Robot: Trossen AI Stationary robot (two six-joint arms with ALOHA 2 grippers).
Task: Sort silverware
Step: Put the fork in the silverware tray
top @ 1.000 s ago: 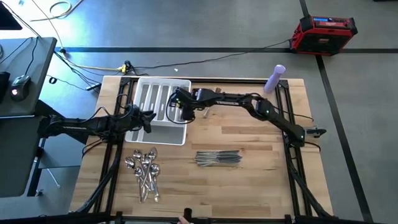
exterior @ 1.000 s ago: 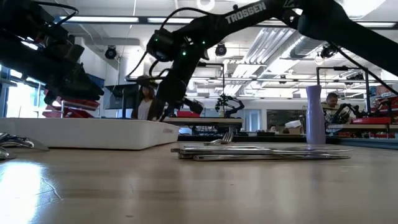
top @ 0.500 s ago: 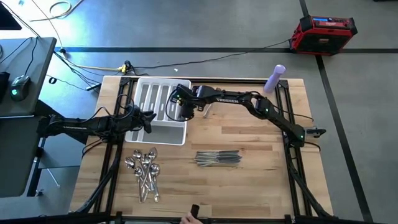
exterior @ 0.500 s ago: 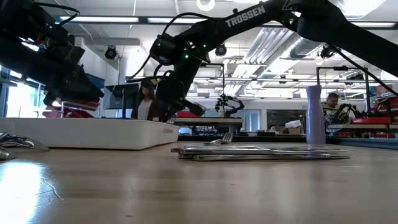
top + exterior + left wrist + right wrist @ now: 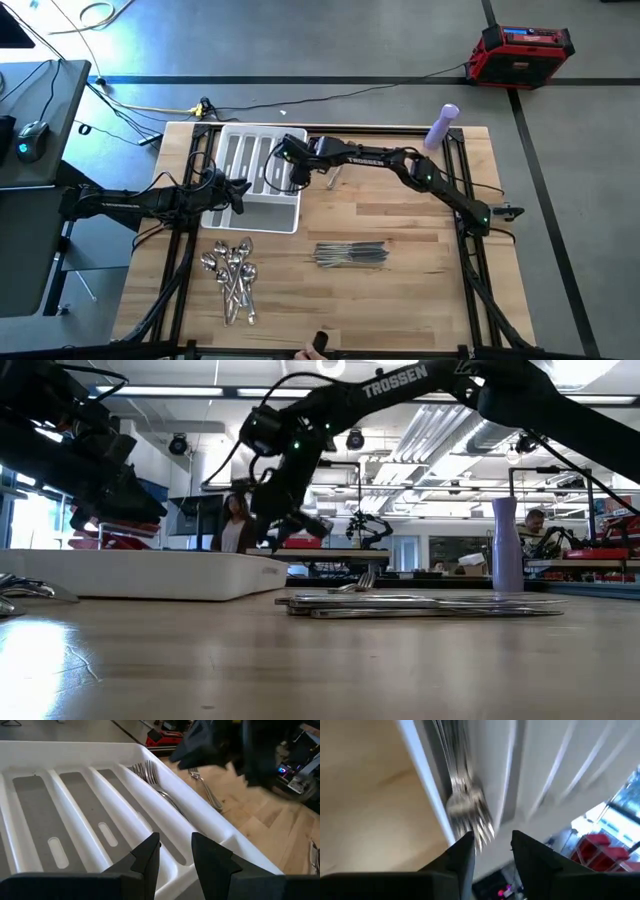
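Silverware sorted into groups, all shiny silver metal. Forks lie tines together in the tray compartment nearest the right arm; spoons heaped on the surface below the tray; knives bundled lengthwise mid-surface. Right hand over the fork compartment, fingers apart, empty. Left hand at the tray's edge, fingers apart, holding nothing.

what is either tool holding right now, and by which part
Nothing. The right tool hangs open over the tray, the forks lying loose in their slot beyond its fingers. The left tool is open at the tray's edge, empty.
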